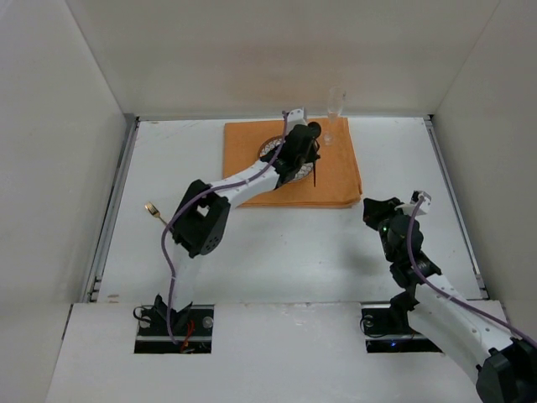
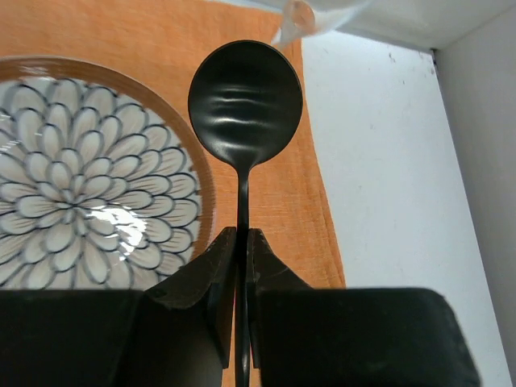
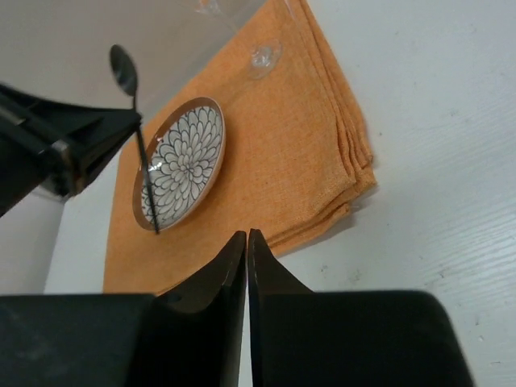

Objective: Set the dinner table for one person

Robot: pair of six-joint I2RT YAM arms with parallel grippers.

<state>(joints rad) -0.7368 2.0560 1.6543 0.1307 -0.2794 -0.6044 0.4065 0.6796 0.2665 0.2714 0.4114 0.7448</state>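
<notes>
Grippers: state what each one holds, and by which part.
The left gripper pinches the black spoon by its thin handle, nearer the bowl than the tail end. The right gripper is shut on nothing.

My left arm [image 1: 243,186] hid most of the plate [image 1: 270,148] from above. Stemmed glass [image 2: 305,16] was blurred and cut off at the top edge. I couldn't identify the tiny gold item [image 1: 152,207].

i have my left arm [image 1: 210,214] stretched far forward and toward the right, elbow bent. the left fingers [image 2: 205,278] are pinched tight on the handle of a black spoon [image 2: 244,101]. my right arm [image 1: 407,252] sits folded near its base, right fingers [image 3: 214,278] pressed together, holding nothing.
</notes>
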